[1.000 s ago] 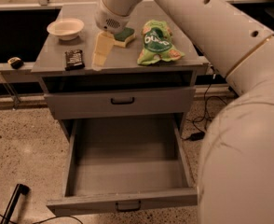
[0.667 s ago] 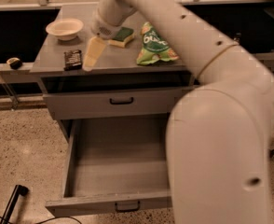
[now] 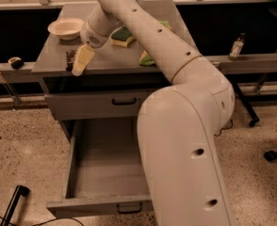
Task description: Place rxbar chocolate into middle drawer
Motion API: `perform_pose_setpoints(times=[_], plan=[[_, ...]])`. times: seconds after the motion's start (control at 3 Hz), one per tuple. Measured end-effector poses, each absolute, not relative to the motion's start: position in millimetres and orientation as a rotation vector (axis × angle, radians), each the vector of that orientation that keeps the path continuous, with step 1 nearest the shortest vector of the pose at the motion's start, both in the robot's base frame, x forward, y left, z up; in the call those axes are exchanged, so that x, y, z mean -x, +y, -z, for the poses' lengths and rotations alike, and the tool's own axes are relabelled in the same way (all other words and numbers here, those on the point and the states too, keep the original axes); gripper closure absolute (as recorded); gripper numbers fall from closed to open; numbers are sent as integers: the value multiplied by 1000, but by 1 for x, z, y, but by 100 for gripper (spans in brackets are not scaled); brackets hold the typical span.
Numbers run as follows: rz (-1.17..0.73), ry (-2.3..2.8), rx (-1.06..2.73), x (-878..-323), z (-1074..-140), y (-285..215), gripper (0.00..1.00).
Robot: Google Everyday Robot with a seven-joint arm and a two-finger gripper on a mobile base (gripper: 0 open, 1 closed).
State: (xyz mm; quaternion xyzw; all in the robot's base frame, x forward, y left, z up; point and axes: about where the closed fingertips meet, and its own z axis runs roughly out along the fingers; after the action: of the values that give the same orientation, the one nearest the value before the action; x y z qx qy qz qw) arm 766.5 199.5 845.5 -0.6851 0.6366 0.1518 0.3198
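Note:
The rxbar chocolate (image 3: 71,59) is a small black bar lying flat near the front left edge of the grey cabinet top (image 3: 49,62). My gripper (image 3: 82,60) hangs just right of the bar, its pale fingers pointing down over the front edge. The middle drawer (image 3: 103,171) stands pulled far out below, with nothing visible inside; my arm covers its right part. The upper handled drawer (image 3: 105,105) is closed.
A cream bowl (image 3: 66,28) sits at the back left of the top. A green-and-yellow sponge (image 3: 123,36) and a green bag (image 3: 147,58) lie behind my arm. A small bottle (image 3: 237,46) stands on a ledge to the right. A dark pole (image 3: 13,206) lies on the floor at lower left.
My gripper has moved left and forward along the cabinet top toward the black bar. The arm now covers most of the green bag and the drawer's right side.

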Motion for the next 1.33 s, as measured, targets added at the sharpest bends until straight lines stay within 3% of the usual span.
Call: perform_pose_setpoints(times=[0.33, 1.0, 1.33], plan=[[-462, 1647, 1833, -766, -831, 220, 0], [-552, 1596, 1898, -753, -820, 245, 41], [-573, 1581, 1896, -751, -827, 243, 72]])
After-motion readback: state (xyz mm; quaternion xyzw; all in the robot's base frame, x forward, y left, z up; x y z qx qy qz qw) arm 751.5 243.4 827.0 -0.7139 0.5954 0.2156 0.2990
